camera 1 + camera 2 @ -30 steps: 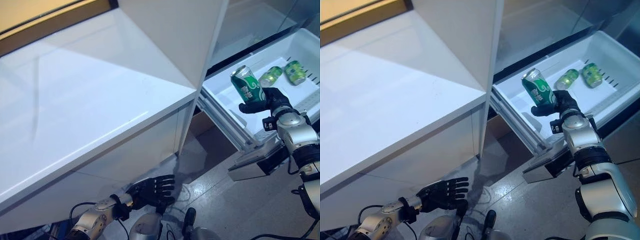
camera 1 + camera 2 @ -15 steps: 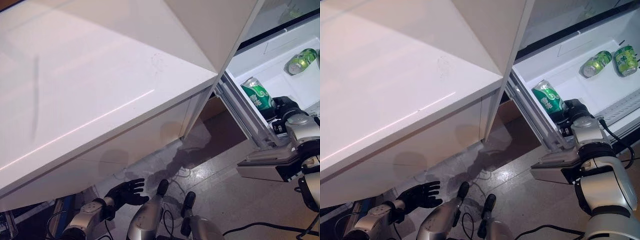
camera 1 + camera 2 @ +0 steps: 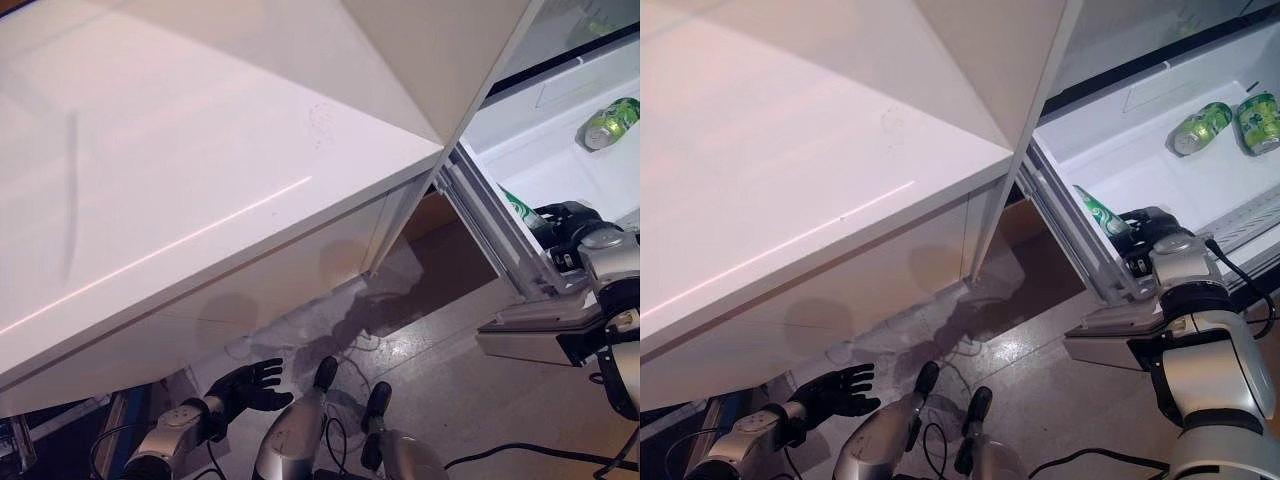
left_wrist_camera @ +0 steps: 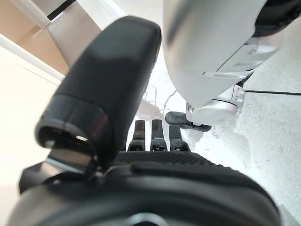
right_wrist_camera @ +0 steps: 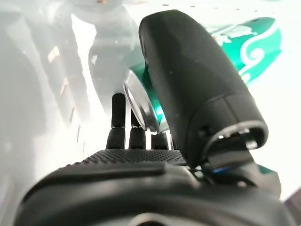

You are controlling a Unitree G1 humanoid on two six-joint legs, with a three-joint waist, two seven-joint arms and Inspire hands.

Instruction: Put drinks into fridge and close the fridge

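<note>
While the left robot hand (image 3: 247,383) is hanging low above the grey floor (image 3: 450,400) with its fingers spread and holding nothing, the right robot hand (image 3: 1148,226) is reaching over the near wall of the pulled-out white fridge drawer (image 3: 1120,150). Its thumb and fingers are opening round a green can (image 3: 1099,212), which is tilting inside the drawer close to that near wall, partly hidden behind the drawer's rail in the head views. Seen from the right wrist, the green can (image 5: 244,42) is lying beyond the palm between the thumb and the fingers, with its silver rim leaning on the straight fingers.

Farther back in the same drawer, two more green cans are lying on their sides: one (image 3: 1200,127) pointing at an angle, the other (image 3: 1262,122) just beside it toward the drawer's far corner; I cannot tell whether they are touching.

To the left of the drawer, a large white panel (image 3: 180,170) is filling most of the head views, sloping up and away.
</note>
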